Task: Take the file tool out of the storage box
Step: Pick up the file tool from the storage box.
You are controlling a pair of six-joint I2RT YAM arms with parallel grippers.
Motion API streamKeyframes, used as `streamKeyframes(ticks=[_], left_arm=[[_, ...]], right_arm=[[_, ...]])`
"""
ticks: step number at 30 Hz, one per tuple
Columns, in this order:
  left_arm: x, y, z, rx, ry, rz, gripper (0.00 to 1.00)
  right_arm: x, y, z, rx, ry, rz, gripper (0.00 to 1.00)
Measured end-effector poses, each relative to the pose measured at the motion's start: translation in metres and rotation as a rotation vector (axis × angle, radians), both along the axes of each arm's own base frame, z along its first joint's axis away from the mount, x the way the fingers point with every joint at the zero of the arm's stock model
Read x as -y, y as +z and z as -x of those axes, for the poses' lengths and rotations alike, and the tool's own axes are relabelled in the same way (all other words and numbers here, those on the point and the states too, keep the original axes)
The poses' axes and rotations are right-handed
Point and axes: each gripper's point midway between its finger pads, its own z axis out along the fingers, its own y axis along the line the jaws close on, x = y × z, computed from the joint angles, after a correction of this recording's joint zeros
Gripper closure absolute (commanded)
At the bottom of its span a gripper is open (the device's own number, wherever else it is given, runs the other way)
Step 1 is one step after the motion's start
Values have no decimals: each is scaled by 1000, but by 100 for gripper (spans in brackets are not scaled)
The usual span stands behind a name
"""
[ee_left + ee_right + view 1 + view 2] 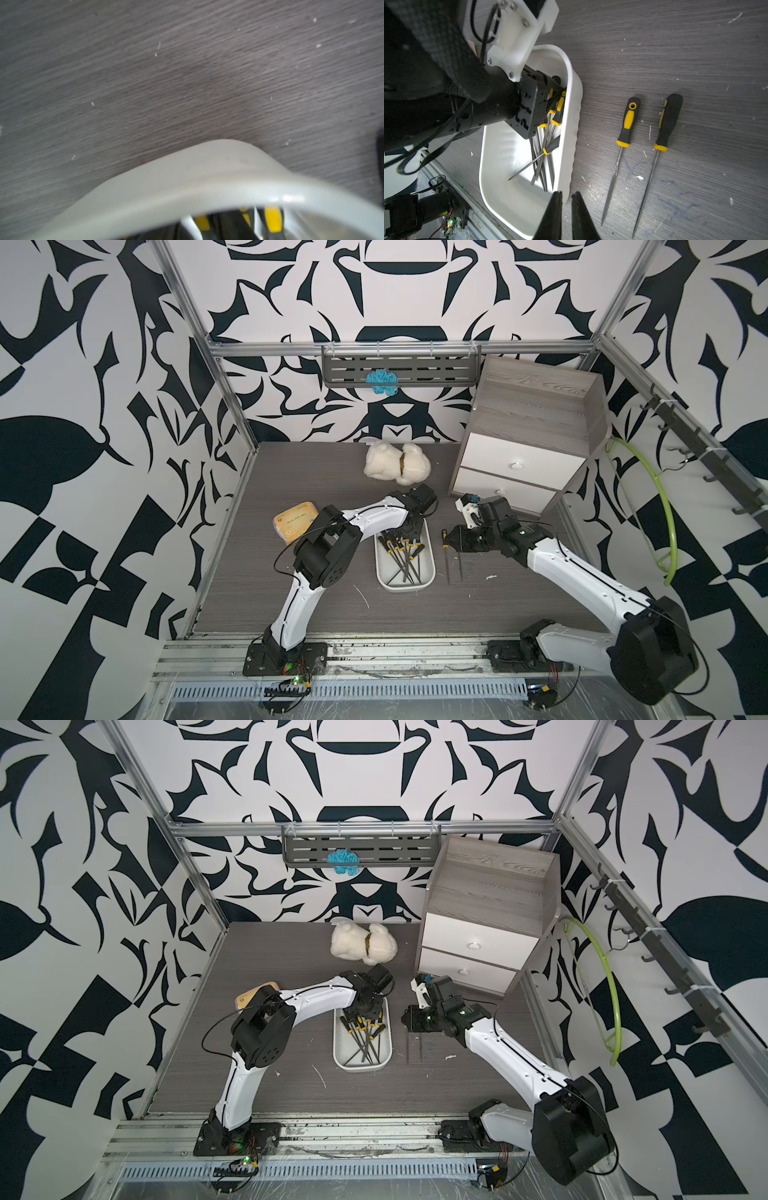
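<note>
The left tool (557,88) is down in the far end of the white storage box (405,588), among the yellow-and-black handles of the files (404,562) heaped in it; I cannot tell whether it grips one. Two loose files (623,143) lie side by side on the grey surface (316,610) just beside the box, the right tool (569,196) near their handles, jaws barely apart, holding nothing.

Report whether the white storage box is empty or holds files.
Holds files: several black-and-yellow-handled files lie crossed inside the storage box; two loose files lie outside beside it.
</note>
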Motion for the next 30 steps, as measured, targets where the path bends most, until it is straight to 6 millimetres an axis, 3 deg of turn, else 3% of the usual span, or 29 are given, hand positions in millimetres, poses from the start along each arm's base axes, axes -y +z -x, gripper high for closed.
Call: streamKeyframes(ticks=[3,13,16,23,30], left_arm=[[3,0,0,-4,2,16,85],[-3,9,6,25,11,58,87],[-1,28,4,60,14,95,87],[7,92,-5,200,12,252,92],[-2,155,-2,313,-1,384,95]], right_arm=[[0,-1,0,-1,0,1,84],[0,-1,0,-2,0,0,84],[0,-1,0,-3,2,-2,84],[-1,-2,0,-6,4,-3,84],[-1,-3,0,-3,4,-5,85]])
